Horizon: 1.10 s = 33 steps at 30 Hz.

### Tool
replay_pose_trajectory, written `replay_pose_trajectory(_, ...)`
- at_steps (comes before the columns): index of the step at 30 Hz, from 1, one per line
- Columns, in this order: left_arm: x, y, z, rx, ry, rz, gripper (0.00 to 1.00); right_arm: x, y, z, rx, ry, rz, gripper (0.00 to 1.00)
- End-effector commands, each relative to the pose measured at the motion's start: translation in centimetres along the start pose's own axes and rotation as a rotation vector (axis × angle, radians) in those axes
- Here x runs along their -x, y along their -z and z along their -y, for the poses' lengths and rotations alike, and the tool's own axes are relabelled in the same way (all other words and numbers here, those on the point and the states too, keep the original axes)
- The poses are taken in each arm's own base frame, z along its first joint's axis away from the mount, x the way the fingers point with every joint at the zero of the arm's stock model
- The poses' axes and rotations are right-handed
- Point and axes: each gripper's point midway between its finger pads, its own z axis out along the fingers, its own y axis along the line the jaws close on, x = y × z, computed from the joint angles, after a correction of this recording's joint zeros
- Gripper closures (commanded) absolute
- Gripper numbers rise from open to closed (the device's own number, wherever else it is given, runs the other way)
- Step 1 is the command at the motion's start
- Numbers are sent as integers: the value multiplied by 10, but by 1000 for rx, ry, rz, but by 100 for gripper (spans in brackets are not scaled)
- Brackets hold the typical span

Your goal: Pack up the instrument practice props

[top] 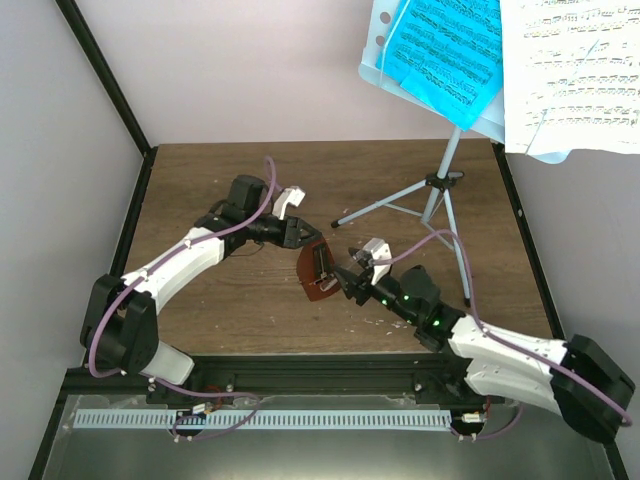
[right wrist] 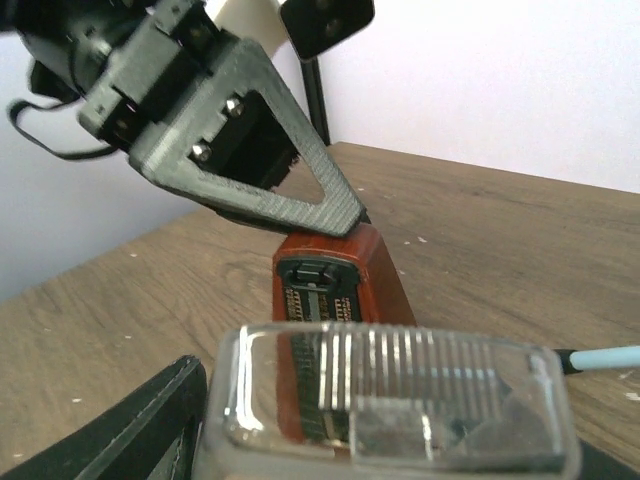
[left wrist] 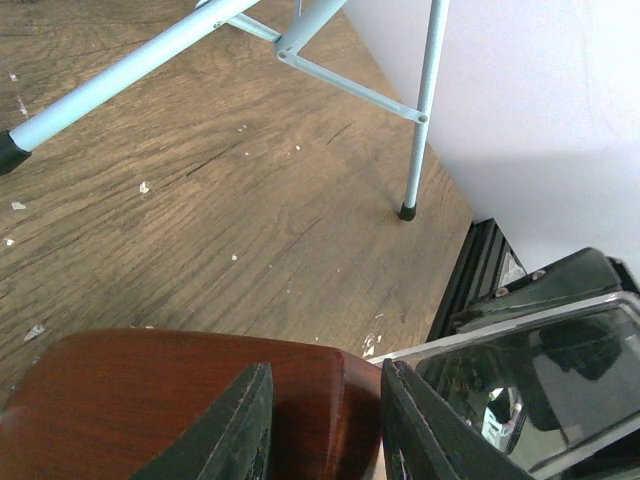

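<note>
The red-brown metronome [top: 318, 272] stands mid-table, its face uncovered toward the right wrist camera [right wrist: 340, 280]. My left gripper [top: 300, 236] is shut on its narrow top; in the left wrist view [left wrist: 325, 430] both fingers press its wooden sides [left wrist: 150, 400]. My right gripper [top: 350, 277] is shut on the clear cover [right wrist: 390, 410], held just in front of the metronome's face and apart from it; the cover also shows in the left wrist view [left wrist: 520, 380]. The pale blue music stand [top: 440, 90] on its silver tripod [top: 436, 190] stands at the back right with blue pages [top: 445, 45] and white pages [top: 570, 70].
The tripod's legs [left wrist: 420, 120] spread over the wood table [top: 200, 190] right behind the metronome; one leg tip [top: 340, 221] lies close to my left gripper. A black frame rail [top: 300, 372] runs along the near edge. Walls close in the left, back and right.
</note>
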Motion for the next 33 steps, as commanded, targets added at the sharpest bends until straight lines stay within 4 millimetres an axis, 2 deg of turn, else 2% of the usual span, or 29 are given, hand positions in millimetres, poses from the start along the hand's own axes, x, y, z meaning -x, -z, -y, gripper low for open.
replay_pose_trajectory(1, 0, -1, 0, -6, -6, -16, 69, 26, -12, 8, -110, 101, 108, 46)
replay_pose_trajectory(11, 0, -1, 1, -12, -7, -15, 71, 6, -38, 0, -114, 209, 78, 46)
replay_pose_trajectory(15, 0, -1, 1, -9, -10, -14, 71, 4, -45, -1, -118, 211, 75, 47)
replay_pose_trajectory(22, 0, -1, 2, -11, -6, -15, 71, -16, -58, -6, -125, 222, 26, 46)
replay_pose_trajectory(27, 0, -1, 1, -9, -7, -15, 71, -28, -60, -4, -143, 221, -6, 47)
replay_pose_trajectory(33, 0, -1, 0, -8, -3, -15, 71, -33, -57, -4, -156, 192, -12, 47)
